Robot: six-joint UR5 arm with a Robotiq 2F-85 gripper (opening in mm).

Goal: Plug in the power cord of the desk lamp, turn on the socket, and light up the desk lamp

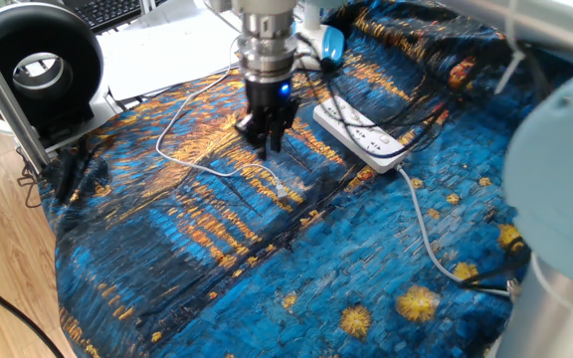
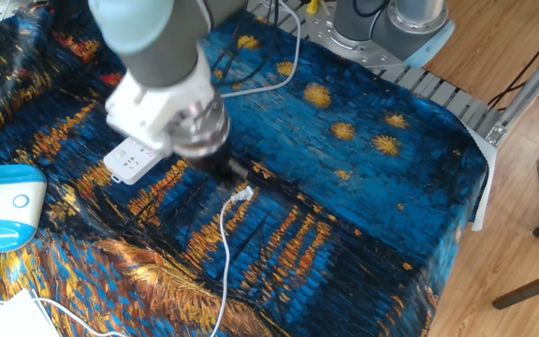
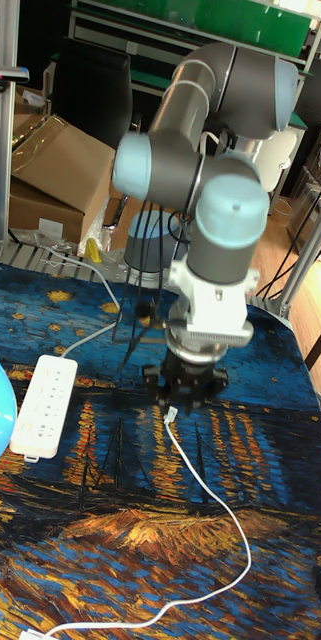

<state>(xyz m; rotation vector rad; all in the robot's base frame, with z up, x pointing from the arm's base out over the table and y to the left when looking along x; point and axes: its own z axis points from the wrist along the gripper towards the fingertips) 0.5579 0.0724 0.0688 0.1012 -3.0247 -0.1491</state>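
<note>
**Gripper above a loose lamp plug, nothing yet connected**

While the white plug (image 2: 243, 195) of the power cord (image 3: 212, 510) lies loose on the starry-night patterned cloth (image 2: 363, 225), the gripper (image 1: 266, 139) hangs just above and beside it, pointing straight down. Its fingers are dark against the dark cloth, so I cannot tell whether they are spread or closed; they hold nothing that can be seen.

Judging by how things lie, no step of the task is done. The plug is not picked up, the cord is not in any outlet, and the switch is not yet pressed. The socket (image 3: 43, 404), a long white power strip with a row of outlets, lies flat on the cloth, apart from the plug, with all outlets bare. Left to do: grasp the plug, carry it to the strip, push it in, press the switch, then light the lamp.

The thin cord trails from the plug in a loose curve across the cloth toward the table edge. The strip's thick pale-grey cable (image 1: 428, 239) runs off its end. Several black cables (image 1: 406, 109) hang from the arm above the cloth near the strip and could snag. A rounded blue-and-white object (image 2: 0, 204) sits at the cloth's edge, and a black round appliance (image 1: 38, 68) stands past the table corner, well clear.
</note>
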